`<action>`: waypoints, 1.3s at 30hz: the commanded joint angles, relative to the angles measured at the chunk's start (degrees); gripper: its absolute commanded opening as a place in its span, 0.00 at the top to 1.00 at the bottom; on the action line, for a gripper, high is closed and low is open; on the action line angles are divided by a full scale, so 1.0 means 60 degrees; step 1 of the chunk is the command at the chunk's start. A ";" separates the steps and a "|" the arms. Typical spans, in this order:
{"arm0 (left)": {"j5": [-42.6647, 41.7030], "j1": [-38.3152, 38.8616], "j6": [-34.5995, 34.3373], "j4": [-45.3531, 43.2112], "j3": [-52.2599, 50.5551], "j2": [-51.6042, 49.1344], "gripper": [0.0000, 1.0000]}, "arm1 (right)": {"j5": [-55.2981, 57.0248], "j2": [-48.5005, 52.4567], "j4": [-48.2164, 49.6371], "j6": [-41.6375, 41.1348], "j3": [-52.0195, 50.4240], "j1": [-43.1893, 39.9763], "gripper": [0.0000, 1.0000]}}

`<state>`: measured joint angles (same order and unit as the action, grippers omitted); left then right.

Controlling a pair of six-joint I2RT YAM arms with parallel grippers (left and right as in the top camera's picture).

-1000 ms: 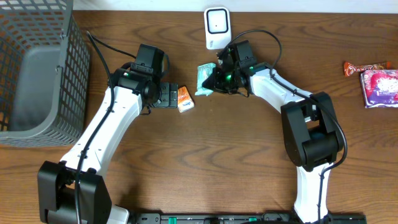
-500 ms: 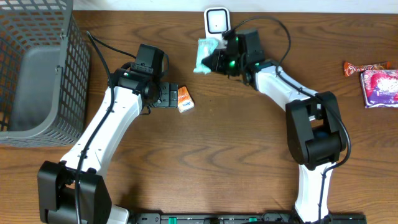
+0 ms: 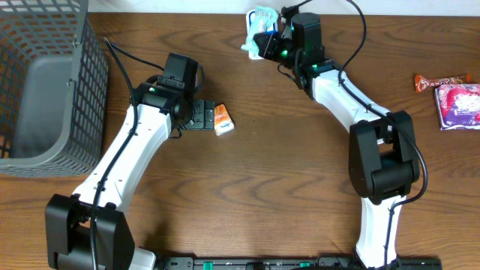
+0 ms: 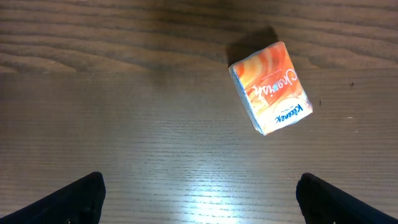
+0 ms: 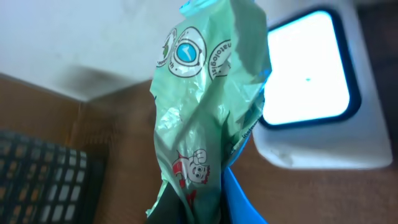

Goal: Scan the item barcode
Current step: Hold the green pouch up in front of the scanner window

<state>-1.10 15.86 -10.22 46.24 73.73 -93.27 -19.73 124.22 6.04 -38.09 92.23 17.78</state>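
At the far edge of the desk (image 3: 285, 165), a crinkled green packet (image 5: 211, 112) hides part of the white scanner (image 5: 311, 81) and its lit window. The right tool (image 3: 264, 41), tips cut off in the wrist view, pinches the packet's lower end. The left tool (image 4: 202, 199) stands spread wide near a glossy orange tissue pack (image 4: 270, 87). A grey plastic basket (image 3: 82, 75) fills the far left corner.

In the right wrist view we found the green packet (image 5: 208, 118) covering the left part of the scanner (image 5: 323, 149) and the fingertips of the right gripper (image 3: 267, 39); its small print was only partly readable.
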 commanded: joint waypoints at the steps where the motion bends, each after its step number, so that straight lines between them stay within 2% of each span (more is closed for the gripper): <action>1: 0.0120 0.0015 0.0127 0.0033 0.0036 -0.0047 0.02 | 0.0379 -0.0069 0.0364 -0.0543 0.0266 -0.0197 0.99; 9: 0.0120 0.0015 0.0127 0.0033 0.0036 -0.0047 0.02 | -0.0011 0.0433 0.0244 -0.0856 0.0772 -0.0350 0.99; 16: 0.0120 0.0015 0.0127 0.0033 0.0036 -0.0047 0.02 | 0.1322 0.0590 0.0288 -0.0659 0.0772 -0.0248 0.99; 32: 0.0120 0.0015 0.0127 0.0033 0.0036 -0.0047 0.02 | 0.0590 0.1392 0.0102 -0.0197 0.0772 0.0106 0.99; 39: 0.0120 0.0015 0.0127 0.0036 0.0036 -0.0047 0.02 | 0.0215 0.0980 -0.0113 0.0586 0.0951 -0.0164 0.99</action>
<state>-1.10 15.86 -10.22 46.26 73.73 -93.27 -17.02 132.70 5.80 -37.76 96.07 17.96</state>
